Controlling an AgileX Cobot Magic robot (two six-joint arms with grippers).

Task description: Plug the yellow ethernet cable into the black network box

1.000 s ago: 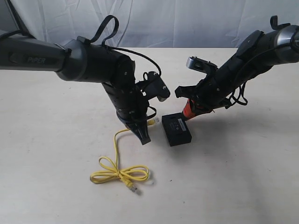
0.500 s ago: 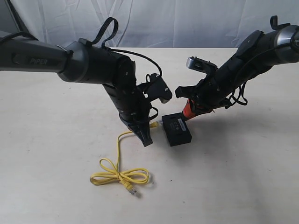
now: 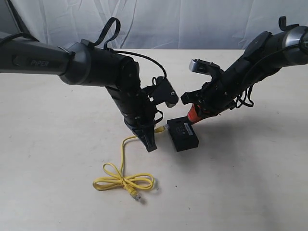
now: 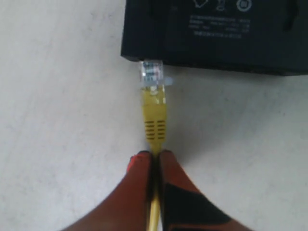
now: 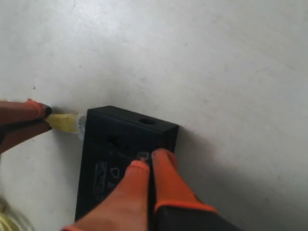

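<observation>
Yellow catches the eye first: the yellow ethernet cable [image 3: 122,180] lies on the pale table [image 3: 250,183]. Most of it is gathered in a loose bow of loops at the near side, and a second plug [image 3: 137,195] lies free beside the loops. From the bundle a single strand runs up the table to the left gripper [image 3: 150,142], which points steeply down with its tip close to the tabletop.

From the left wrist, the left gripper [image 4: 154,155] has its orange fingers pinched tight on the cable [image 4: 154,115], right behind the ribbed yellow boot. Ahead of the boot, the clear plug [image 4: 151,74] points straight at the black network box [image 4: 216,33]. Its front end meets the box's side wall near one corner. Most of the plug shows outside the wall, and I cannot tell whether it is seated.

The black network box [image 3: 183,134] lies flat on the table between the two arms, label side up. The right gripper [image 3: 192,115] leans in from the far side. Its wrist camera shows the right gripper [image 5: 150,156] with both fingers closed against each other, nothing between them. The tips press on the top face of the box [image 5: 120,159] near its edge. The cable [image 5: 65,122] reaches the left side of the box, near the same end. A white curtain [image 3: 192,24] hangs behind the table.
</observation>
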